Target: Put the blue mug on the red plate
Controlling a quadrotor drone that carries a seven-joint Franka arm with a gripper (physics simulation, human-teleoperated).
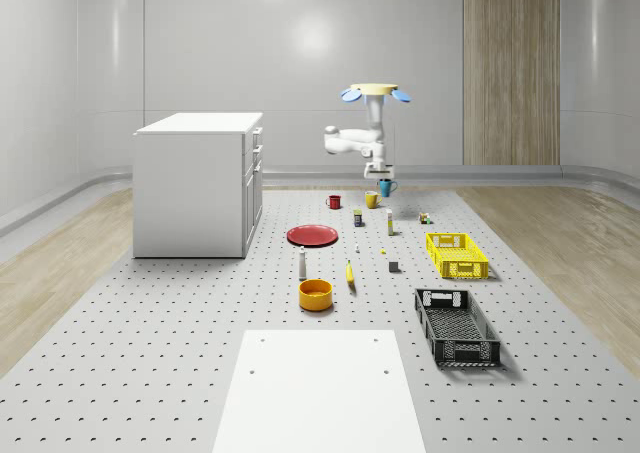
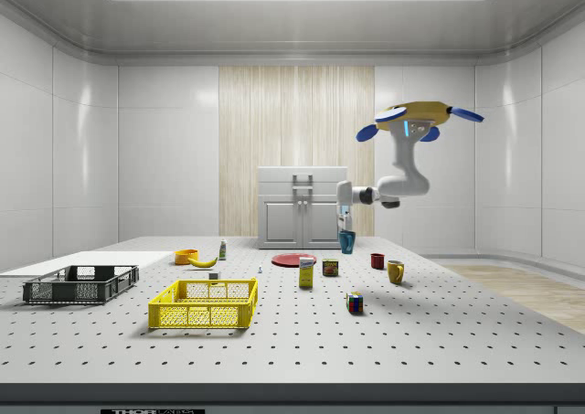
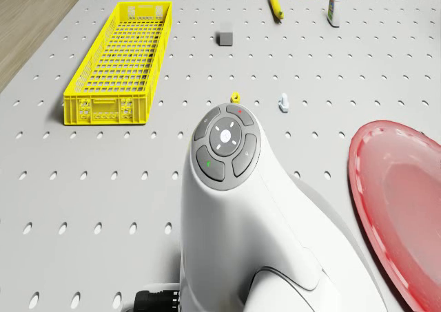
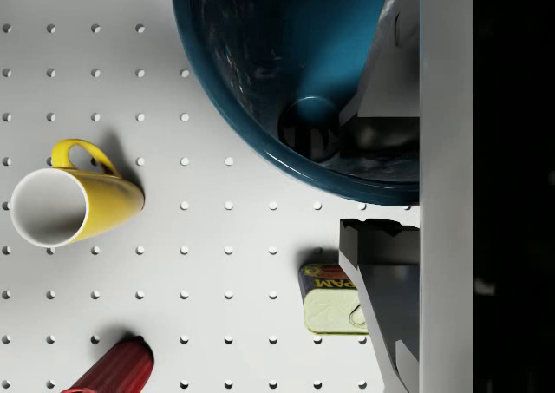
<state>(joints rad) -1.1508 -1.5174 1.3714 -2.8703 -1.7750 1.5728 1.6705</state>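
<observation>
The blue mug [image 1: 385, 187] hangs above the table's far part, upright, with my gripper [image 1: 381, 176] shut on its rim. In the wrist view one finger [image 4: 381, 72] is inside the blue mug [image 4: 286, 72] and the other [image 4: 381, 276] is outside its wall. The drone [image 1: 374, 93] hovers above the mug, its arm reaching down. The red plate [image 1: 312, 235] lies flat on the table, nearer the front and toward the whole-scene view's left of the mug. In the side view the blue mug [image 2: 346, 241] hangs right of the red plate [image 2: 294, 260]. The drone view has the plate [image 3: 400, 202] beside the arm [image 3: 234, 188].
A yellow mug [image 4: 69, 204], a red mug [image 4: 113, 371] and a small can [image 4: 329, 300] sit below the gripper. A yellow crate [image 1: 456, 255], a black crate [image 1: 456, 325], an orange bowl [image 1: 315, 294], a banana [image 1: 350, 272] and a bottle [image 1: 302, 264] lie nearer the front. A white cabinet [image 1: 200, 183] stands left.
</observation>
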